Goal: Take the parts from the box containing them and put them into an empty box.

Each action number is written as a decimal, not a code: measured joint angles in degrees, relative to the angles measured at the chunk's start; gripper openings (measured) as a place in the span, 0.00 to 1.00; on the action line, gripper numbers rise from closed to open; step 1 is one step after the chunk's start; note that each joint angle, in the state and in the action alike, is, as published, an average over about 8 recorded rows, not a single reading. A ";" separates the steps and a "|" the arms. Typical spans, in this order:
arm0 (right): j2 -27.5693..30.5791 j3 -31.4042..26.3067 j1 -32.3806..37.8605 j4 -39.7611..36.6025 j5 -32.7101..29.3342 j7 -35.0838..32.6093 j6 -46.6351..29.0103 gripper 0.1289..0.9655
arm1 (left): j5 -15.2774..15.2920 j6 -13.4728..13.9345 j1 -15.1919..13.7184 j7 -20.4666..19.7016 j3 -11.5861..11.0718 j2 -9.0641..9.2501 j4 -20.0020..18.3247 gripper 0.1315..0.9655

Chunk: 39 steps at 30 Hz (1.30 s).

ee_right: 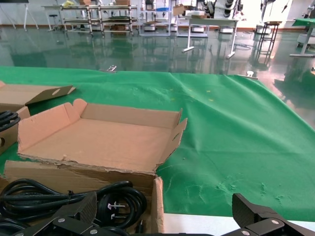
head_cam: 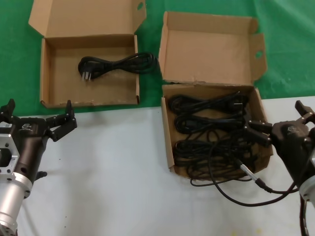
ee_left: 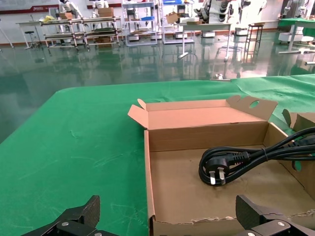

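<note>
Tangle risk at the full box [head_cam: 170,137].
Right gripper [head_cam: 259,132] hovered wide open and empty over piled cords [head_cam: 211,130]; loops trailing outside could snag. Left gripper [head_cam: 59,123], also open, idled near the other box [head_cam: 47,73] holding one cord [head_cam: 118,64].

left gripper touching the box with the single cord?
Apart. Head view: the left gripper sits on the near side of the box, raised well above the table.

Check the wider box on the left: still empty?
Not empty: one black power cord lies inside the wider box.
</note>
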 joint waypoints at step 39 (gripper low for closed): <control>0.00 0.00 0.00 0.00 0.00 0.00 0.00 1.00 | 0.00 0.00 0.00 0.00 0.00 0.00 0.00 1.00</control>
